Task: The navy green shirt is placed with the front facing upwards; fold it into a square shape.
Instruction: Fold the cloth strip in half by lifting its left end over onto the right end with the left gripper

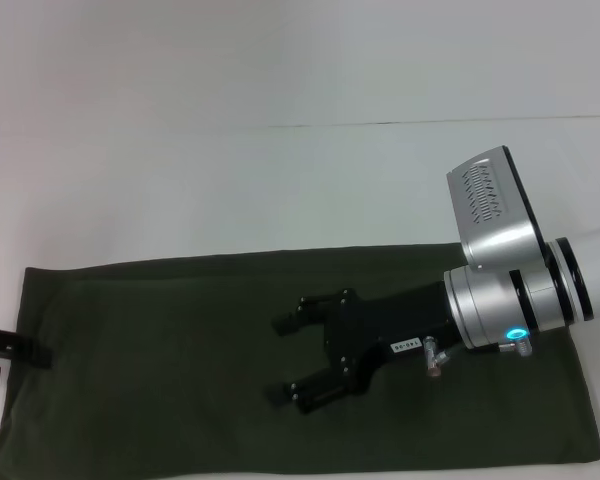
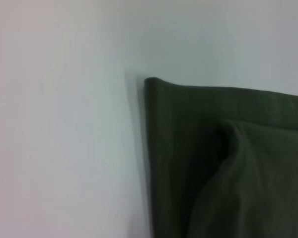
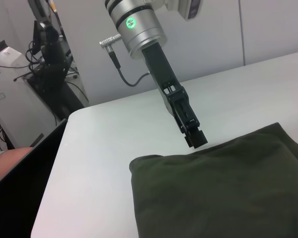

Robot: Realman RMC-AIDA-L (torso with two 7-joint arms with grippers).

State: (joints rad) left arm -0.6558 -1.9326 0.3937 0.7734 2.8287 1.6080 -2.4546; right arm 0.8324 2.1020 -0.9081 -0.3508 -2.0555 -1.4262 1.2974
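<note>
Right gripper (image 1: 283,360) hung just above the middle of the navy green shirt (image 1: 180,340), its black fingers spread apart with nothing between them. It reached in from the robot's right, with the silver wrist housing and its lit blue ring over the right part of the cloth. That released, level pose suggested an arm between grasps rather than one carrying fabric.

The shirt lay on the white table (image 1: 280,180) as a long, flat, dark olive band running left to right. No sleeves, collar or lettering showed, so it looked already folded lengthwise, leaving the crosswise folds still to make for a square. Its right end lay a little farther from the near edge than its left.

Left gripper (image 1: 0,355) sat at the shirt's left end. In the right wrist view, the left gripper (image 3: 194,137) came down steeply so that its tip met the rounded fold at the cloth's edge (image 3: 198,163), likely placed there to take that end. Its fingers were not closed on the fabric. The left wrist view showed only a doubled corner of the shirt (image 2: 228,158) against bare tabletop.
</note>
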